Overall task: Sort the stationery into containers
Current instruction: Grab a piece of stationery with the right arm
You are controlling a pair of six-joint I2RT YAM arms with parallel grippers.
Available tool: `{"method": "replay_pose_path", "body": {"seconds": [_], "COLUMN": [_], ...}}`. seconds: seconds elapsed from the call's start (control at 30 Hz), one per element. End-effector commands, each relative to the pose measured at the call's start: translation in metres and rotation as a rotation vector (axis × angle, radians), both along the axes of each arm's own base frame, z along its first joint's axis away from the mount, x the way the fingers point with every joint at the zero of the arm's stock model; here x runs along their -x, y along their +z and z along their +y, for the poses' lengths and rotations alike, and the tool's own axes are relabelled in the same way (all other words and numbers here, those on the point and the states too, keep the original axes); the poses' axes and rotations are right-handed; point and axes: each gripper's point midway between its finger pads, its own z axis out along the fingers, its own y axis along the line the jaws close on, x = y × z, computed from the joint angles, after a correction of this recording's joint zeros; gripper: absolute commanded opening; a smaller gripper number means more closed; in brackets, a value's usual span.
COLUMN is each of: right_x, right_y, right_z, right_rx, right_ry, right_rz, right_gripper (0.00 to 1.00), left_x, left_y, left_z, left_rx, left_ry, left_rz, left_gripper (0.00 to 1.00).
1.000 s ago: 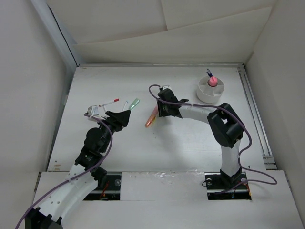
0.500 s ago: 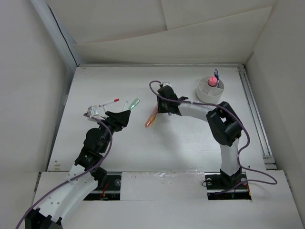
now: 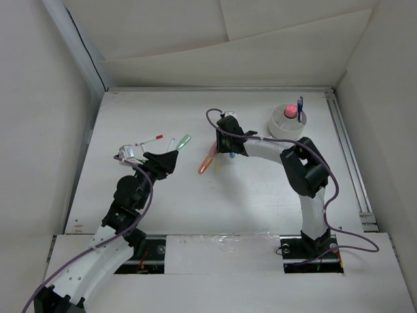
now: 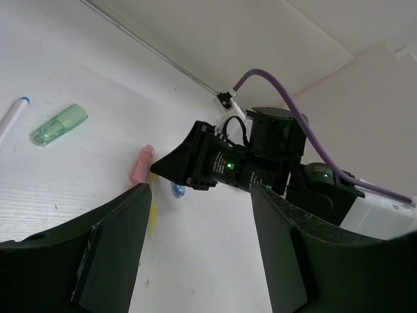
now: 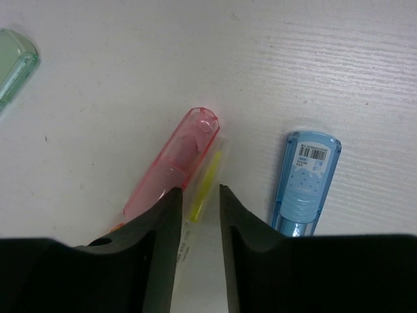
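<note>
Grabbing hand: right gripper (image 5: 199, 190), fingers nearly together; cannot tell if squeezing.
Yellow pen (image 5: 207, 171): lying between the fingers.
Pink marker (image 5: 176, 156): touching it, beside one finger.
Risk: finger might be catching the marker, dragging both.

The right gripper (image 5: 197, 193) narrows, a blue pen (image 3: 300, 106) tips
It shifts toward the far edge of the table (image 3: 260, 189), jaws closing in beside a thin yellow pen (image 5: 207, 175); in the cup (image 3: 279, 129), the blue pen leans toward the right edge.
</note>
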Motion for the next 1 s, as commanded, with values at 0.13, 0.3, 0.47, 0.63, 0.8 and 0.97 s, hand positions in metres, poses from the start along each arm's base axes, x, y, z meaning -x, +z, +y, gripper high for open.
{"method": "replay_pose_path", "body": {"seconds": [0.13, 0.3, 0.47, 0.63, 0.8, 0.97], "right_x": [-0.021, -0.03, -0.03, -0.029, -0.032, -0.034], "right_y": [0.008, 0.01, 0.005, -0.001, 0.002, 0.01], "right_z": [0.012, 0.011, 0.007, -0.003, -0.005, -0.001], "right_rx": [-0.027, 0.004, 0.039, 0.103, 0.138, 0.137], "right_ry": [-0.003, -0.009, -0.015, -0.016, -0.002, 0.02], "right_rz": [-0.028, -0.041, -0.026, -0.018, -0.02, -0.026], "right_gripper": [0.37, 0.32, 0.32, 0.3, 0.17, 0.02], "left_x": [0.0, 0.0, 0.002, 0.003, 0.003, 0.003], "left_y": [0.012, 0.012, 0.014, 0.014, 0.014, 0.014], "left_z": [0.0, 0.0, 0.001, 0.001, 0.001, 0.001], "left_rx": [0.021, 0.021, 0.026, 0.026, 0.026, 0.026], "left_ry": [-0.003, -0.003, -0.003, -0.003, -0.003, -0.003], "left_rz": [-0.038, -0.038, -0.046, -0.046, -0.046, -0.046], "left_gripper": [0.59, 0.59, 0.59, 0.59, 0.59, 0.59]}}
